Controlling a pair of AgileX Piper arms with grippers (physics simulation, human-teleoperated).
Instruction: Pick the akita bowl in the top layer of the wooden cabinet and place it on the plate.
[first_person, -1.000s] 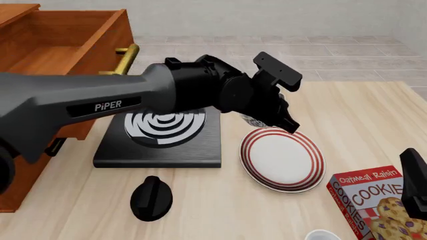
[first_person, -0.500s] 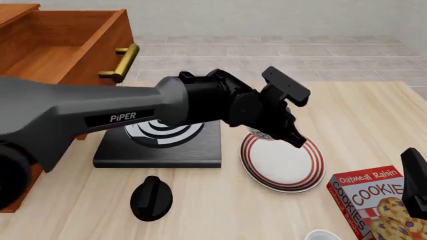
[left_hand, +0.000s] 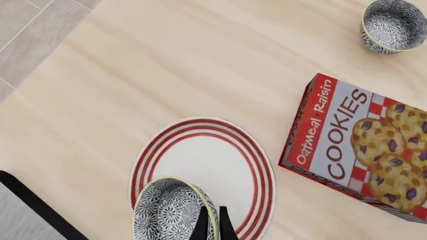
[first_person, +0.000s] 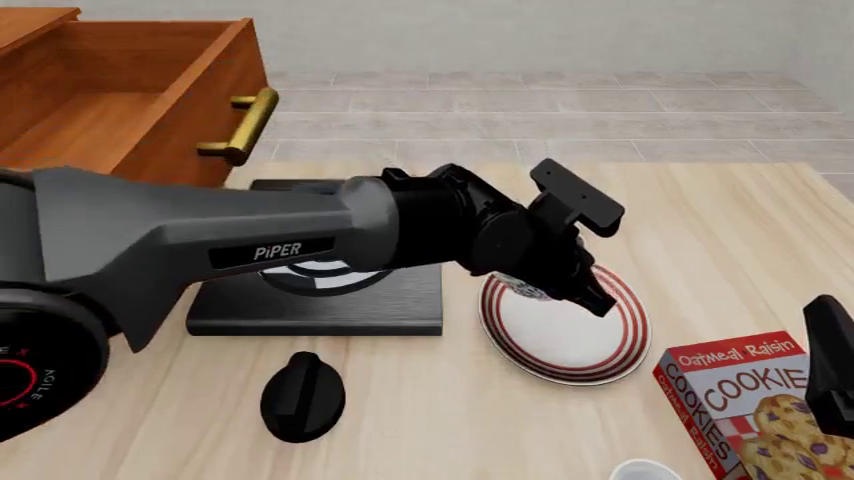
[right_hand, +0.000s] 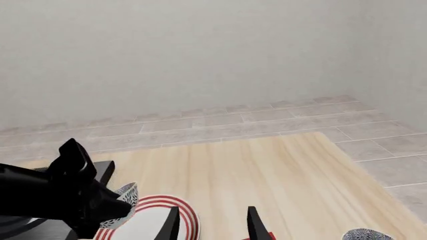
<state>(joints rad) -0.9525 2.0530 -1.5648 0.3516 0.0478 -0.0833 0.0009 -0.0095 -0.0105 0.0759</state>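
The akita bowl (left_hand: 168, 212), blue-and-white patterned with a pale rim, hangs tilted over the stove-side edge of the plate (left_hand: 213, 160). I cannot tell whether it touches the plate. My left gripper (left_hand: 212, 224) is shut on the bowl's rim. In the front view the left gripper (first_person: 587, 292) and its arm cover most of the bowl (first_person: 522, 289) above the red-ringed plate (first_person: 581, 335). The wooden cabinet (first_person: 80, 150) stands at the far left with its top layer (first_person: 147, 80) pulled open. My right gripper (right_hand: 212, 226) is open and holds nothing, low at the right near the cookie box.
A black stove (first_person: 320, 300) with spiral rings lies left of the plate. A black knob-shaped object (first_person: 302, 396) sits in front of the stove. An oatmeal raisin cookie box (first_person: 747, 405) stands right of the plate. Another patterned bowl (left_hand: 393, 25) rests beyond the box.
The left arm has carried the bowl right and downward, from beside the stove to low over the plate's edge. The right gripper has stayed put.
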